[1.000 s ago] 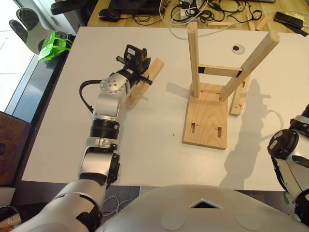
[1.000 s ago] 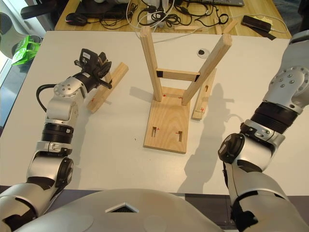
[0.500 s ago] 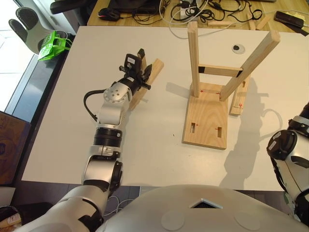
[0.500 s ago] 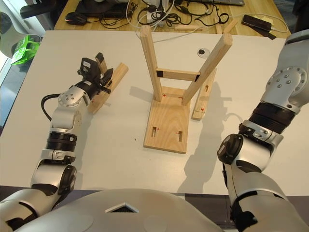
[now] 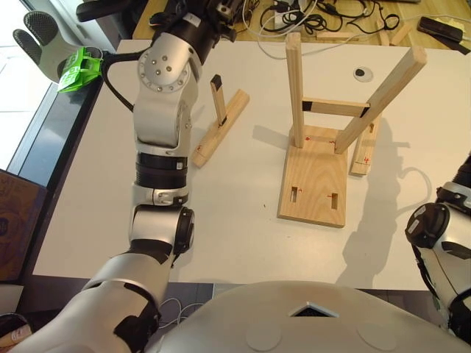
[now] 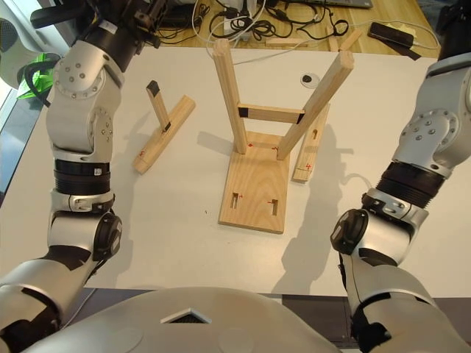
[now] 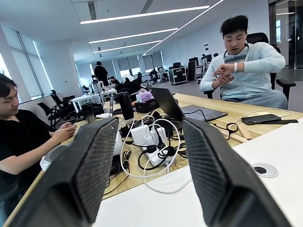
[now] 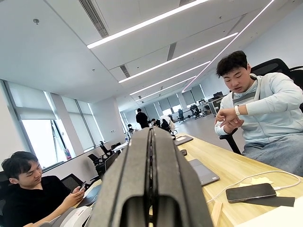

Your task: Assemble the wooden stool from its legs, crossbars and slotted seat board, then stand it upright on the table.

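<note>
The slotted seat board point(image 5: 313, 184) lies flat on the white table. Two legs point(image 5: 295, 88) stand upright in its far slots, one leaning, joined by a crossbar point(image 5: 335, 108). A third leg point(image 5: 365, 151) lies against the board's right side. To the left a fourth leg point(image 5: 221, 129) lies on the table with a short crossbar point(image 5: 218, 99) standing up from it. My left gripper point(image 7: 150, 124) is open and holds nothing, raised above the table's far left edge. My right gripper point(image 8: 151, 132) is shut on nothing, held high at the right.
A round cable grommet point(image 5: 361, 73) sits in the table behind the stool. A wooden desk point(image 6: 243, 22) with cables, a mouse and a phone borders the far edge. A green bag point(image 5: 81, 68) hangs off the left side.
My left gripper has left the short crossbar standing in the lying leg and has risen up and away toward the far edge. The stool parts have not moved.
</note>
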`<action>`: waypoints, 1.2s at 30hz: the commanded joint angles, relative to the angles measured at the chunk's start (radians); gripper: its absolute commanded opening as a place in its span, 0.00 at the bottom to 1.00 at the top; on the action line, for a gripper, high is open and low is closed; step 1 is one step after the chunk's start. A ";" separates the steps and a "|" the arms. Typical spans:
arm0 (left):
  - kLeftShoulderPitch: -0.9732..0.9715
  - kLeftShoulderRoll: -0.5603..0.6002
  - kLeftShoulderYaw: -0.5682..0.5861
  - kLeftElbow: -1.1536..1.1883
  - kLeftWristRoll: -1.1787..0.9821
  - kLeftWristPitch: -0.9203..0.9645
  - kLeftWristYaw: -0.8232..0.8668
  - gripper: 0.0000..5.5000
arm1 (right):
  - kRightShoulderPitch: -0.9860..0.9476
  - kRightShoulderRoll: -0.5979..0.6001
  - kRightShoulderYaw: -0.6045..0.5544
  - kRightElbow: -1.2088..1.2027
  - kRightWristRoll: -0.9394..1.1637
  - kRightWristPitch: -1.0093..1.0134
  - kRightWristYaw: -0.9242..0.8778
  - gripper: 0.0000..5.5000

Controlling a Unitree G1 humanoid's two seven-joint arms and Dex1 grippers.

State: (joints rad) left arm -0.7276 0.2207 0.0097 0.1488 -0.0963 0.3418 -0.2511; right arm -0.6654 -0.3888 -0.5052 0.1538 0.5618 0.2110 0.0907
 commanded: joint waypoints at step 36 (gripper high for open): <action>0.110 0.154 -0.094 0.153 0.087 0.203 -0.132 0.45 | 0.030 0.018 0.019 -0.035 -0.005 0.003 -0.001 0.00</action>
State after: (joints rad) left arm -0.6468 0.3706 -0.0447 0.3594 -0.0102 0.5054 -0.3299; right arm -0.6376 -0.3682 -0.4836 0.1234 0.5618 0.2126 0.0949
